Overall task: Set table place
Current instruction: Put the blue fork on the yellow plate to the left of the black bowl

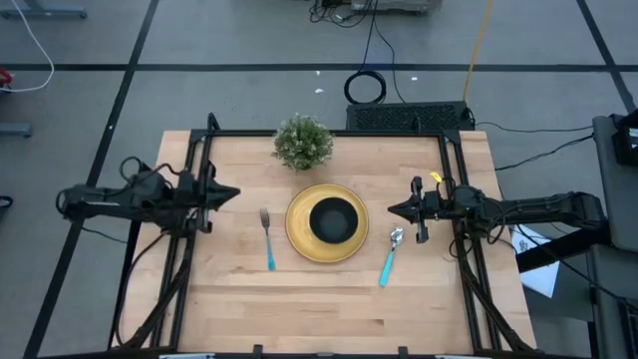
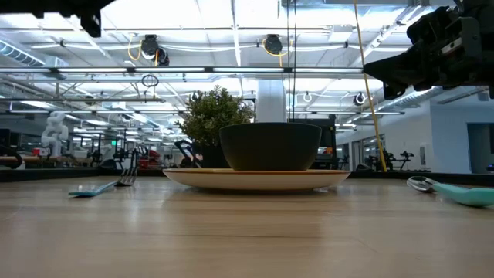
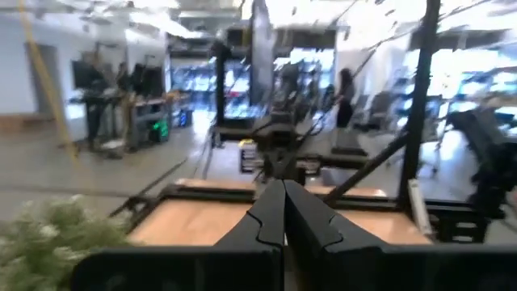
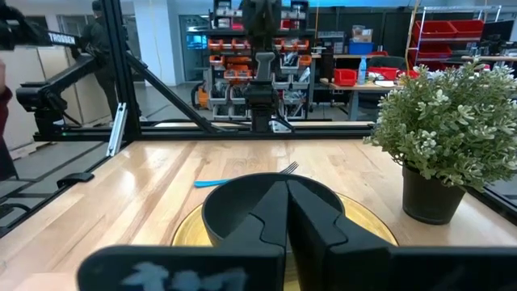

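Note:
A round yellow plate (image 1: 326,223) lies on the light-wood table (image 1: 329,309), and a black bowl (image 1: 333,219) stands in it. A fork (image 1: 267,237) with a light-blue handle lies flat left of the plate. A spoon (image 1: 389,257) with a light-blue handle lies flat right of it. My left gripper (image 1: 235,195) is shut and empty above the table's left side. My right gripper (image 1: 391,209) is shut and empty at the right, level with the plate, pointing at the bowl (image 4: 266,212).
A bushy green potted plant (image 1: 303,143) stands at the far edge behind the plate. Black frame rails (image 1: 199,160) run along both short sides of the table. Bare wood stretches along the near edge.

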